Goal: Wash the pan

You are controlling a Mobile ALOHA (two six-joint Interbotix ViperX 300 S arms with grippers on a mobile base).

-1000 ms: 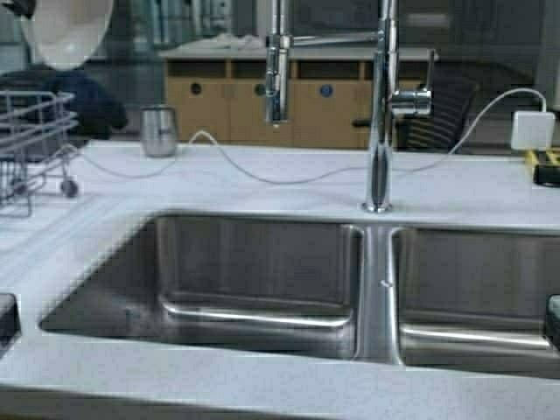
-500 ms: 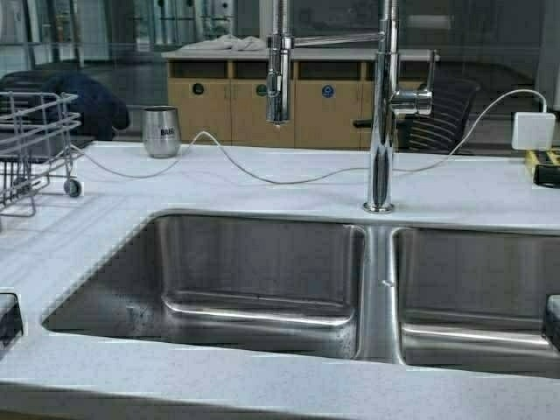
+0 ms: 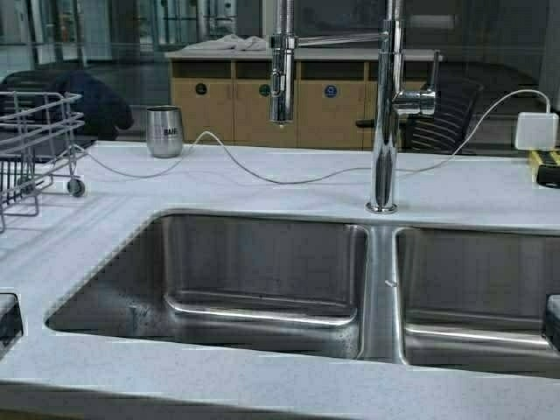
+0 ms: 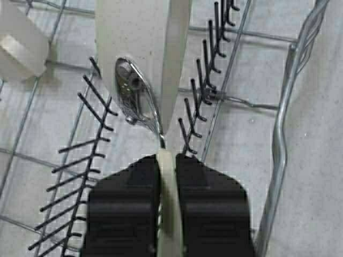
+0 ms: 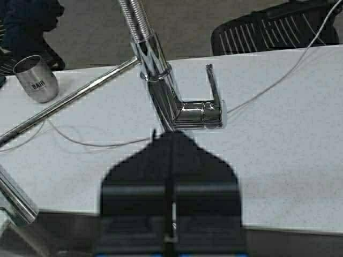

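- Our left gripper (image 4: 167,176) is clenched on the handle of the pan (image 4: 142,48), which is held on edge among the prongs of the dish rack (image 4: 284,139).
- If we release carelessly, the pan may tip between the prongs.
- Our right gripper (image 5: 171,155) is closed on nothing, near the faucet (image 5: 182,110); it could knock the lever.

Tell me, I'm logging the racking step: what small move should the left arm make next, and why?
Probably ease the small cream-white round pan lower between the dark tines of the wire dish rack, then release. The left pincer is shut on its handle, holding it edge-on among them; whether it rests is unclear.
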